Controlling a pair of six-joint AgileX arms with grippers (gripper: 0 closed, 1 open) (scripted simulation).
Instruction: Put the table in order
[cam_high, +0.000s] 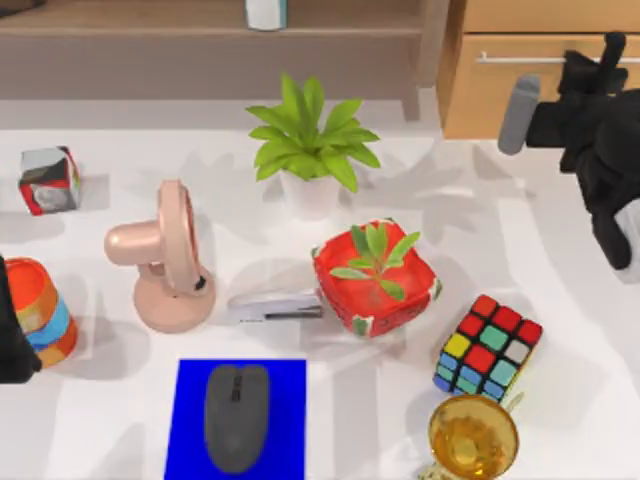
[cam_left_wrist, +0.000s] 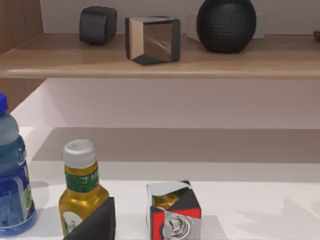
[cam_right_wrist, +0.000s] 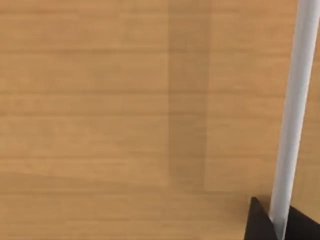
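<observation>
The white table (cam_high: 120, 420) carries a pink fan (cam_high: 165, 255), a grey stapler (cam_high: 272, 306), a red pot with a small plant (cam_high: 375, 278), a colour cube (cam_high: 488, 347) and a red-and-white cube (cam_high: 48, 180). My right gripper (cam_high: 600, 62) is at the back right, against the light-wood drawer cabinet (cam_high: 540, 95). In the right wrist view its dark fingertips (cam_right_wrist: 260, 222) sit tight on both sides of the pale drawer handle (cam_right_wrist: 292, 115). My left gripper (cam_high: 12, 335) stays parked at the table's left edge, beside a striped cup (cam_high: 42, 310).
A white-potted plant (cam_high: 310, 150) stands at the back middle. A blue mat (cam_high: 238, 415) with a grey mouse (cam_high: 237, 415) lies at the front, a golden cup (cam_high: 472, 438) at the front right. The left wrist view shows two bottles (cam_left_wrist: 80, 192) and a shelf (cam_left_wrist: 165, 62).
</observation>
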